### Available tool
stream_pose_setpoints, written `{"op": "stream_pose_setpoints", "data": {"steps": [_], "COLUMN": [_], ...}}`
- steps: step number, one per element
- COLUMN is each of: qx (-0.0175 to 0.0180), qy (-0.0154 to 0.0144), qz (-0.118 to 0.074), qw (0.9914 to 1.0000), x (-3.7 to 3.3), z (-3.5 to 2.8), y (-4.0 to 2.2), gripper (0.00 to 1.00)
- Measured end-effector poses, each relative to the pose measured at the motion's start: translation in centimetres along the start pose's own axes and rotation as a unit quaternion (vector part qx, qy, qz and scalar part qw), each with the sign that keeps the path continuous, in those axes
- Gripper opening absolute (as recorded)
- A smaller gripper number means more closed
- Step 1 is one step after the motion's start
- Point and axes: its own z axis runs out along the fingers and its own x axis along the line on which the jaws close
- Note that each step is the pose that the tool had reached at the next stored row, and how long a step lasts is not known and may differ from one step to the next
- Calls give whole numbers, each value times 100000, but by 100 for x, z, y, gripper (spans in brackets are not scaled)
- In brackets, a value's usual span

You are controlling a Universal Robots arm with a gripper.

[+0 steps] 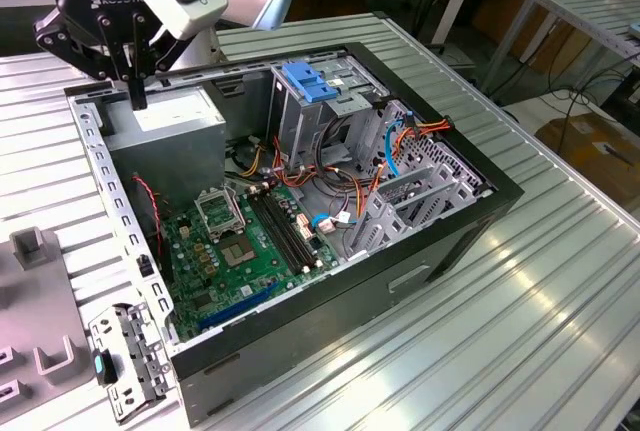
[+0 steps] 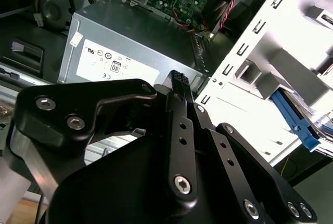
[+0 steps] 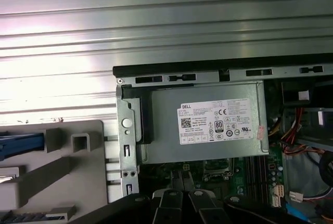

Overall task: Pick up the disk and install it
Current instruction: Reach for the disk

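Overhead, the gripper (image 1: 137, 101), fingers pressed together on nothing, hangs above the power supply (image 1: 165, 129) in the open computer case (image 1: 400, 286), away from the drive cage (image 1: 312, 116).

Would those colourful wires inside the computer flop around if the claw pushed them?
Probably floppy: the wires droop in loose curves. They look thin, so likely light. Bundled together, they'd probably shift as a clump.

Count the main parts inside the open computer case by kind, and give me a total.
power supply: 1
motherboard: 1
drive cage: 1
Total: 3
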Motion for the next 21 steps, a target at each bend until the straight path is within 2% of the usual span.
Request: {"op": "stream_pose_setpoints", "data": {"steps": [11, 21], "qx": [3, 9], "qy": [51, 108], "qz": [-1, 2], "qw": [100000, 100000], "x": [99, 241], "z": [0, 0], "y": [-8, -18], "gripper": [11, 11]}}
